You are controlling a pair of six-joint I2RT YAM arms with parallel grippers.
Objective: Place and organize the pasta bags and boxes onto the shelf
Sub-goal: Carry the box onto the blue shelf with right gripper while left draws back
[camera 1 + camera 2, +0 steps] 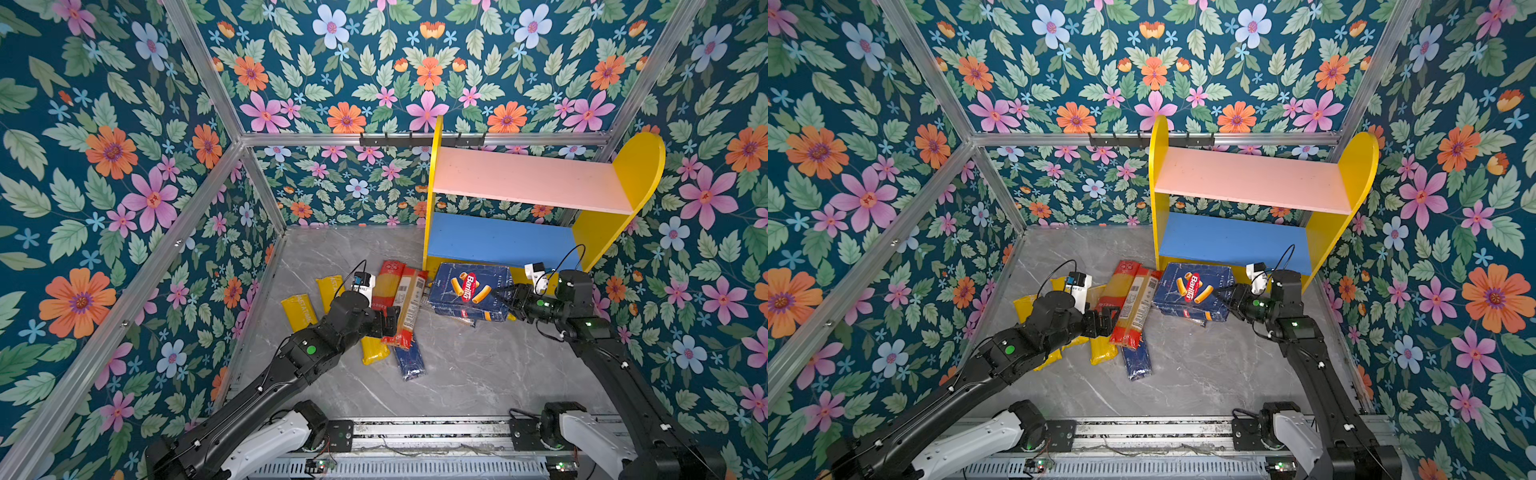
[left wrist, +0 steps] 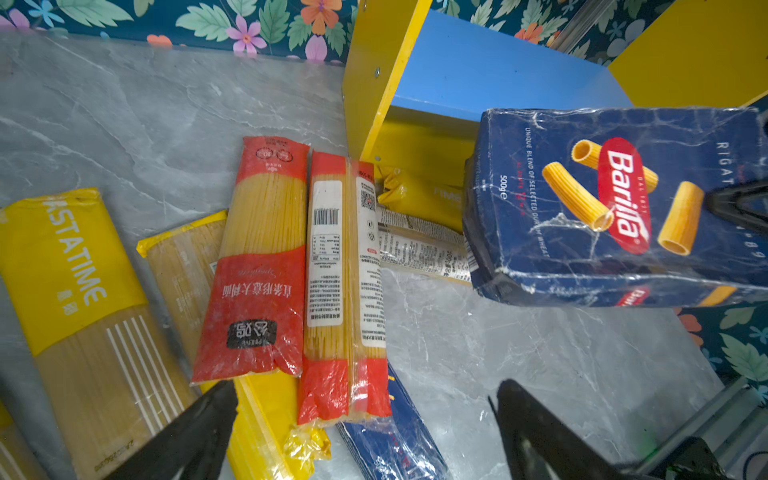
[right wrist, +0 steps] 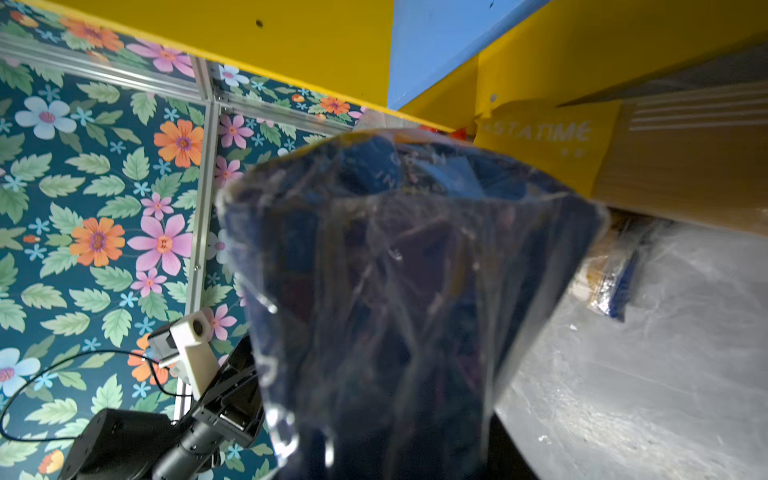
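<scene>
My right gripper is shut on the wide pasta box, a dark blue Barilla carton held tilted well above the tabletop in front of the shelf. The box fills the right wrist view and hides the jaws. My left gripper hangs open over the pile of bags. Two red-ended bags lie side by side on yellow-ended bags. Under them pokes out the narrow blue box. A white-labelled bag lies partly beneath the lifted box.
Both the pink board and the blue board of the shelf are bare. Another yellow bag lies against the shelf's base. Flowered walls close in on three sides, and the shelf's yellow side panel stands right beside the bags.
</scene>
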